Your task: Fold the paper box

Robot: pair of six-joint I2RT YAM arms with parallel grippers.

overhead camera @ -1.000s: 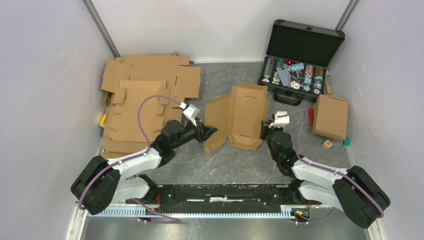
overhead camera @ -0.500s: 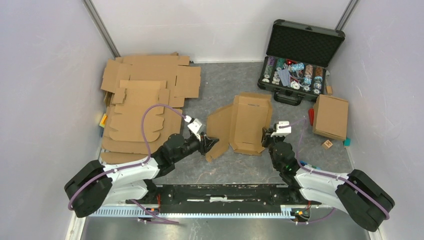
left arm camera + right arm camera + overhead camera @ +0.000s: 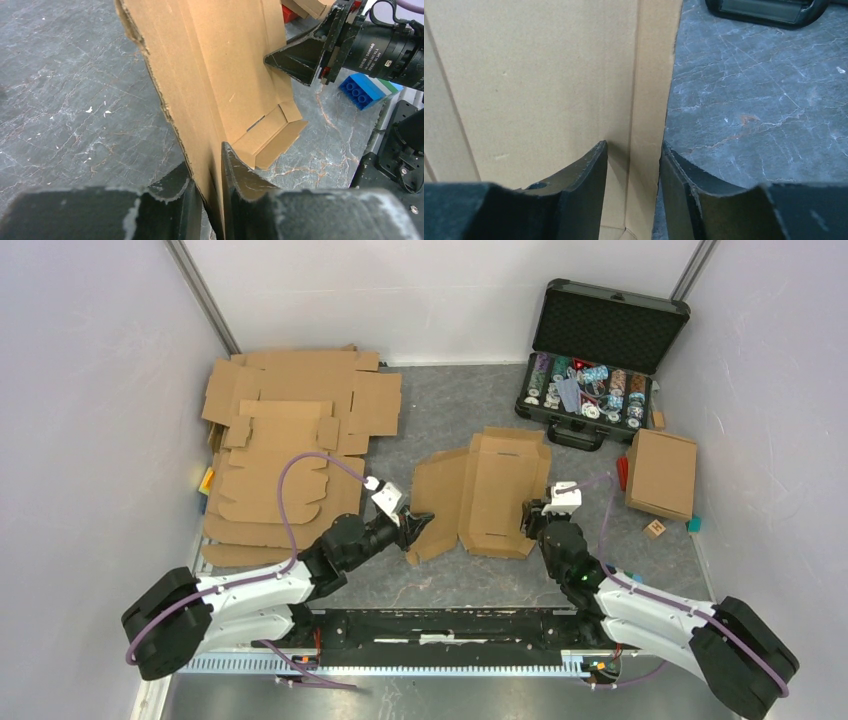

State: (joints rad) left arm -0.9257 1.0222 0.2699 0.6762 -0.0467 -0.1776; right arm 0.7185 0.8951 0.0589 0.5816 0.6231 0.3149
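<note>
Most of the grey table is being taken up by cardboard. Its far left part is being covered by a stack of flat cardboard sheets. At the far right an open black case with coloured chips is being shown, and near it a closed cardboard box is lying on the table.

The paper box, half folded, is being supported in the middle of the table, between the two arms. Its main panel is lying flat, and its left flap is being lifted at an angle. This flap is being clamped partway along its outer edge by the left gripper. In the left wrist view the fingers are being pressed one on each face of the cardboard.

The narrow right wall of the paper box is being straddled by the right gripper. Its jaws are being held apart, one on each side of the wall, with a gap on the inner side.

A small blue block is being seen on the table beside the right arm.
</note>
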